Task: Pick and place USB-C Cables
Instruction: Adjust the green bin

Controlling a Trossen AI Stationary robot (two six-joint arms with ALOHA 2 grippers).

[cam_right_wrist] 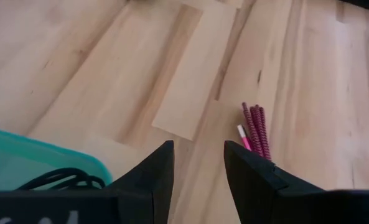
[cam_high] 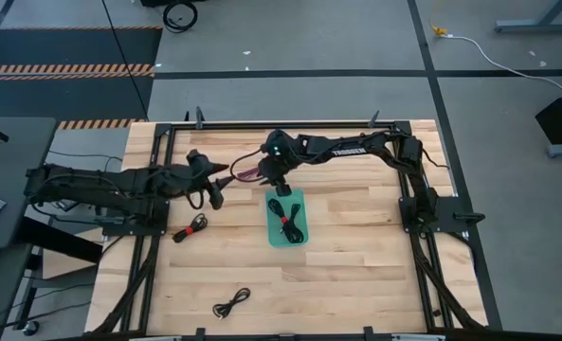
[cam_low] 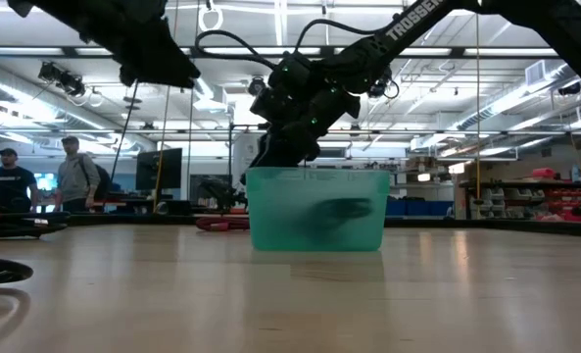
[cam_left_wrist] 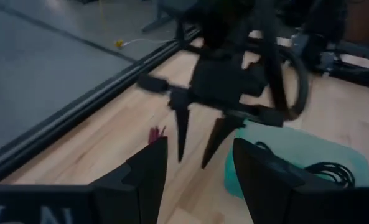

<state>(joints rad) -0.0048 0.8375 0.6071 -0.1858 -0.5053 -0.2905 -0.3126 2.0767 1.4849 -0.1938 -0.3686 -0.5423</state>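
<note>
Hovering with fingers apart and empty, the right gripper (cam_high: 281, 188) hangs above the teal tray's (cam_high: 299, 239) far edge (cables (cam_high: 286, 220) inside); the left gripper (cam_high: 216, 201), also released, waits nearby.

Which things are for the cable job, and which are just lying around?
For the job: teal tray, cables inside it, maroon cable, red-tied black cable, loose black cable.
Just lying about: white floor cord, people behind.
</note>
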